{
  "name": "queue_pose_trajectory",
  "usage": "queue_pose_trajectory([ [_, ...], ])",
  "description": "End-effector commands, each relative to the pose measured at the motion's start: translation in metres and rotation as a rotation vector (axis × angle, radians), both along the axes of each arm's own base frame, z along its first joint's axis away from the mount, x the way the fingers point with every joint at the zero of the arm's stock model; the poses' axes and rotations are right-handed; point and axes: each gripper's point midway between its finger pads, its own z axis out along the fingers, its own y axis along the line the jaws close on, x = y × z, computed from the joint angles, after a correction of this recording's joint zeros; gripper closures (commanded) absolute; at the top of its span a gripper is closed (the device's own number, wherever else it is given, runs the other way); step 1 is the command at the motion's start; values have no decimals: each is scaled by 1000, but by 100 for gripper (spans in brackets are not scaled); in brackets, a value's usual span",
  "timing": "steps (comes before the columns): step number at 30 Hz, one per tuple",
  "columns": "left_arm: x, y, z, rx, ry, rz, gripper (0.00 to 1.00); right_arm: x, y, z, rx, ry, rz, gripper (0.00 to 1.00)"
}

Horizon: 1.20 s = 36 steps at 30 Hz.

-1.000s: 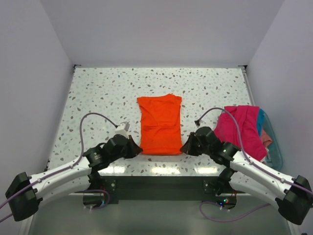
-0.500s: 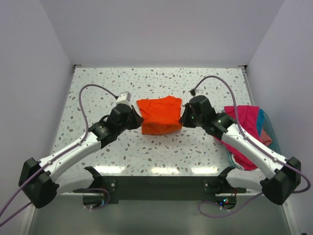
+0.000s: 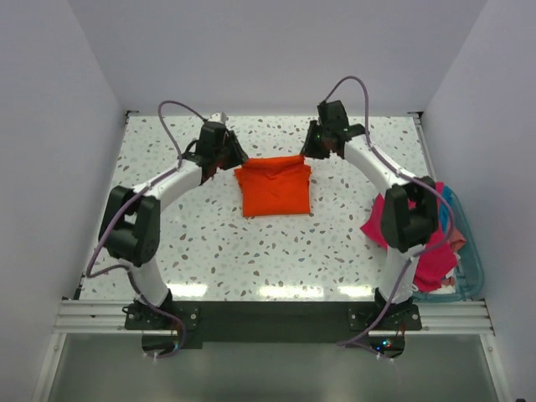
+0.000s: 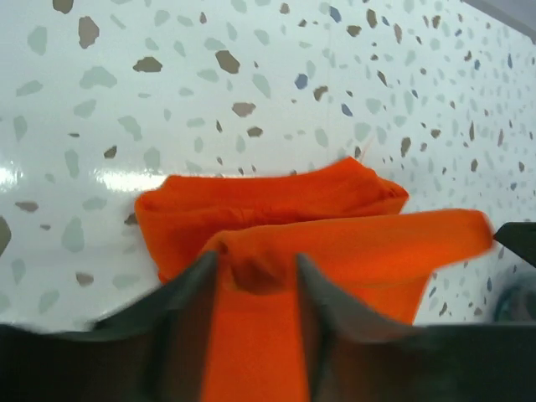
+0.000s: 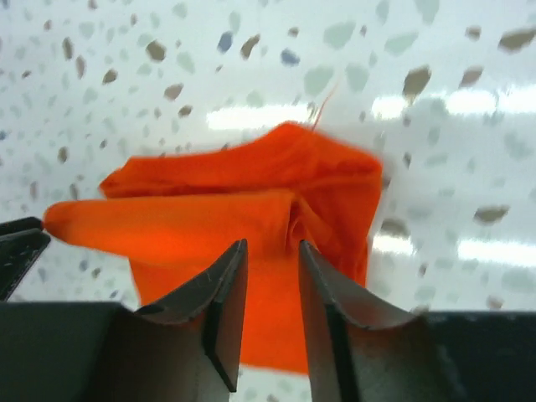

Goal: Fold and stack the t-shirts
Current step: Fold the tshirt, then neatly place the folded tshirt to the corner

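The orange t-shirt [image 3: 273,186] is lying folded into a squarish packet on the table [image 3: 276,251], toward 12 o'clock from the table's middle.

At 4 o'clock, hard against the table's right edge, the teal bin [image 3: 474,281] is sitting with the magenta-pink t-shirt [image 3: 434,260] spilling over its near-left rim onto the tabletop. The paler pink t-shirt [image 3: 457,239] is showing inside it; how it is lying I cannot tell.

The left gripper [image 4: 255,266] is sitting at the orange packet's 11 o'clock corner. Its fingers [image 4: 194,293] are standing narrowly parted with a small ridge of orange cloth between them. They are opening, no longer pinching it but only flanking it.

The right gripper [image 5: 272,247] is sitting at the 1 o'clock corner. Its fingers [image 5: 219,285] are standing a slim gap apart, with orange cloth showing through the gap and a crumpled corner just past the tips. It is releasing the cloth.

Both grippers are working near the table's far edge, where the white wall [image 3: 276,67] is rising. Speckled tabletop is showing around the packet, widest toward 6 o'clock.
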Motion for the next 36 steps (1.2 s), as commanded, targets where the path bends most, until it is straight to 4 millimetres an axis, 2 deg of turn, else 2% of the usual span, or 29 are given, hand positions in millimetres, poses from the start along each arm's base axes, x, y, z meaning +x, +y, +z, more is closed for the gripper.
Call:
queue_pose_trajectory([
  [1, 51, 10, -1, -32, -63, -30, 43, 48, -5, -9, 23, -12, 8, 62],
  [2, 61, 14, -8, -39, -53, -28, 37, 50, -12, -19, -15, 21, -3, 41],
  [3, 67, 13, -2, -64, -83, -45, 33, 64, -13, -12, -34, 0, -5, 33],
  [4, 70, 24, -4, -63, -83, -30, 27, 65, -17, -9, -72, -9, 11, 28],
  [5, 69, 29, 4, -64, -102, -24, 25, 65, -29, -8, -130, -9, -21, 22],
  [6, 68, 34, 7, -59, -111, -17, 24, 60, -33, 4, -145, -34, -24, 21],
  [8, 59, 41, 7, -40, -109, -2, 22, 59, -35, 10, -140, -75, -31, 21],
  [9, 54, 44, 2, -32, -85, 10, 22, 46, -36, -4, -143, -44, -25, 21],
  [10, 49, 45, -2, -36, -69, 19, 22, 40, -36, 2, -136, -56, -23, 21],
  [11, 42, 46, -10, -36, -44, 17, 22, 30, -35, -12, -146, -34, -14, 21],
  [14, 28, 46, -30, -39, 7, 13, 21, 16, -27, -18, -141, -42, 7, 21],
  [15, 25, 44, -33, -45, 12, 4, 20, 6, -27, -32, -150, -14, 14, 21],
  [17, 17, 41, -45, -39, 41, -21, 19, -3, -23, -46, -154, -6, 29, 21],
  [22, 7, 22, -63, 0, 72, -90, 17, -11, -18, -70, -169, 34, 53, 22],
  [23, 0, 20, -73, 12, 114, -102, 17, -11, -17, -73, -169, 32, 57, 22],
  [27, -9, 11, -92, 66, 163, -127, 17, -14, -18, -87, -182, 60, 65, 22],
  [33, -12, 4, -121, 194, 236, -142, 18, -19, -17, -89, -167, 55, 67, 22],
  [36, -8, 1, -127, 229, 242, -143, 19, -19, -16, -88, -163, 53, 71, 22],
])
